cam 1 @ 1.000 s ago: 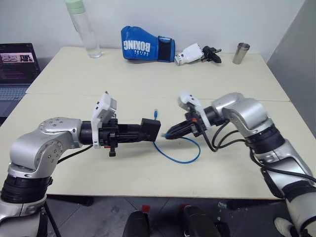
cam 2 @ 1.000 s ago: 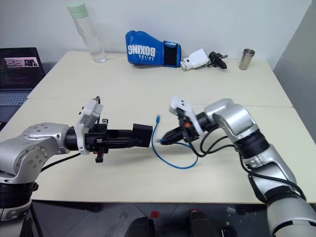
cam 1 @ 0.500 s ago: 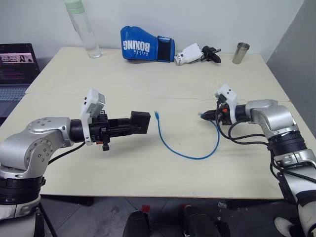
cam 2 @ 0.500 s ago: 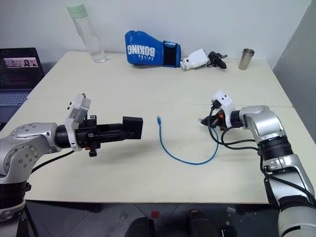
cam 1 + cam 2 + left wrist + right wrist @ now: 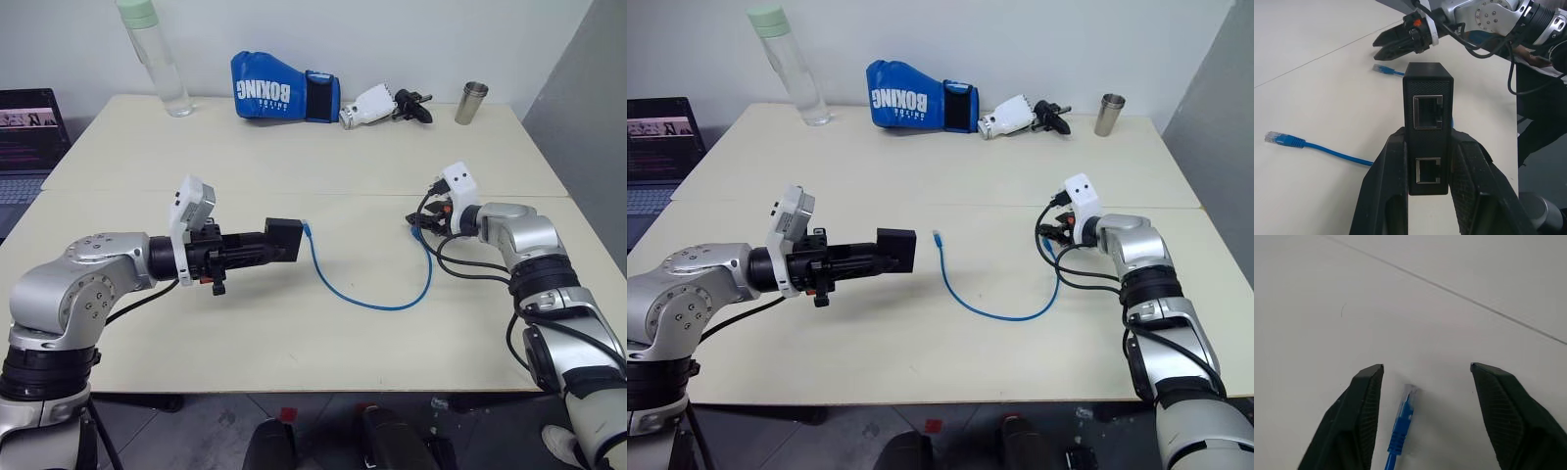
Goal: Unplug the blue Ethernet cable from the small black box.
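The blue Ethernet cable [image 5: 1004, 294] lies loose on the table at frame centre, both plugs free; the small black box [image 5: 1427, 127] sits clamped between the left gripper's [image 5: 257, 251] fingers at centre-left, ports empty; the right gripper [image 5: 1425, 396] stands spread at the right, one plug lying between its fingers, seemingly released, its long axis running along them.

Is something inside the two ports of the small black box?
Both ports of the small black box look empty; the blue Ethernet cable lies apart on the table. Deeper inside cannot be seen.
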You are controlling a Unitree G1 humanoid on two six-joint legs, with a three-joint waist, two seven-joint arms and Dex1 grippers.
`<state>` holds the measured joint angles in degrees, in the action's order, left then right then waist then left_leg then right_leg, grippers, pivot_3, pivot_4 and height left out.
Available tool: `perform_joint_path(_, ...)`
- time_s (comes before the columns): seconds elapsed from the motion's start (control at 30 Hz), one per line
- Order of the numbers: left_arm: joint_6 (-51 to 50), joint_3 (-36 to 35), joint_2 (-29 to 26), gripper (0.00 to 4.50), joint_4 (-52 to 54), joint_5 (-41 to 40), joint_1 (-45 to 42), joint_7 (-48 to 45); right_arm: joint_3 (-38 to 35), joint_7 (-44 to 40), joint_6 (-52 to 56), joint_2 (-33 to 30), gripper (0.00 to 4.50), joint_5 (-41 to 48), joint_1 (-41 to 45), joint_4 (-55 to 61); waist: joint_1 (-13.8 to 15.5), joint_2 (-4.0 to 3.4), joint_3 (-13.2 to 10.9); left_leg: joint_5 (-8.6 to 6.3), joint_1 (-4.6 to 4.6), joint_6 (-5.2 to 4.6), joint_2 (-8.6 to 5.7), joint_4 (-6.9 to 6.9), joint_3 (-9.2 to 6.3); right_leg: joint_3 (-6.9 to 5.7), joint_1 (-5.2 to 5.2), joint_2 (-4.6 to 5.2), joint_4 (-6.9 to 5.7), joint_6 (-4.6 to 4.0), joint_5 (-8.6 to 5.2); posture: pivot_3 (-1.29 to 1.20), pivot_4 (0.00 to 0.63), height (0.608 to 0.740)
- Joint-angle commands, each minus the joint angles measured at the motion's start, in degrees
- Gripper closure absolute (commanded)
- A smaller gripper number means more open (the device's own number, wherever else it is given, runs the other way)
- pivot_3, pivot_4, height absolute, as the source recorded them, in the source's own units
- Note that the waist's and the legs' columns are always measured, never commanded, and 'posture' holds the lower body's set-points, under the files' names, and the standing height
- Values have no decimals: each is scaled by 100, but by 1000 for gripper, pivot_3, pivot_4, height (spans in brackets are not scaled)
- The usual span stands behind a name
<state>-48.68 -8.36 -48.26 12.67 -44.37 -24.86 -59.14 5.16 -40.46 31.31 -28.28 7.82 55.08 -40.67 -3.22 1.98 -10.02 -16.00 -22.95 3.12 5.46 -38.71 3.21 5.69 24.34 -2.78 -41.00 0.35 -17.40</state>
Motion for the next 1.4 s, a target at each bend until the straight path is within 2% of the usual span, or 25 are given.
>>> perform_joint_path(0.03,449,-317,190,3724,-69,296,40,476,-288,-523,-57,-162,523,316,138,720,0,-1,0,0,0,0,0,0,0,0,0,0,0,0,0,0,150,740)
perform_joint_path(0.07,648,-357,301,3724,-193,473,30,706,-227,-882,29,-197,374,475,42,1165,1,-5,-3,0,0,0,0,0,0,-1,0,1,0,0,0,0,150,740)
perform_joint_path(0.17,1289,-415,643,3724,-656,1056,25,1367,5,-1599,360,-210,362,892,-267,2451,9,-15,-8,0,0,0,0,0,-1,-2,0,0,-2,1,0,0,150,740)
perform_joint_path(0.37,3087,-536,1580,3724,-2323,2201,12,2696,729,-1805,881,222,362,1174,-593,4207,7,-15,-8,0,2,0,8,-2,-7,-6,-2,2,-7,-1,1,0,150,740)
perform_joint_path(0.47,3746,-490,1799,3724,-2952,2561,50,2931,951,-1712,902,445,362,1117,-566,4372,35,-12,-6,0,-2,0,1,-5,-6,-9,-2,6,-7,0,2,0,150,740)
perform_joint_path(0.63,4262,-506,1981,3724,-3480,2713,81,2949,1152,-1622,740,589,362,934,-532,4286,97,-5,-2,0,-4,0,-2,-7,-3,-11,-2,10,-3,2,3,0,150,740)
perform_joint_path(0.9,4337,-565,2070,3724,-3777,2650,223,2851,1253,-1504,533,707,362,667,-448,4043,137,-5,-1,0,-2,0,0,-7,-3,-13,-3,8,-6,3,3,0,150,740)
perform_joint_path(0.93,4237,-575,2076,3374,-3767,2593,233,2795,1247,-1499,524,714,362,648,-443,4022,137,-5,-1,0,-1,0,0,-6,-4,-13,-3,7,-6,2,3,0,150,740)
perform_joint_path(1.4,3860,-684,2056,309,-3329,2460,490,2658,1145,-1346,523,795,362,553,-371,3868,135,-5,-1,0,0,0,1,-6,-3,-12,-3,7,-7,2,3,0,150,740)
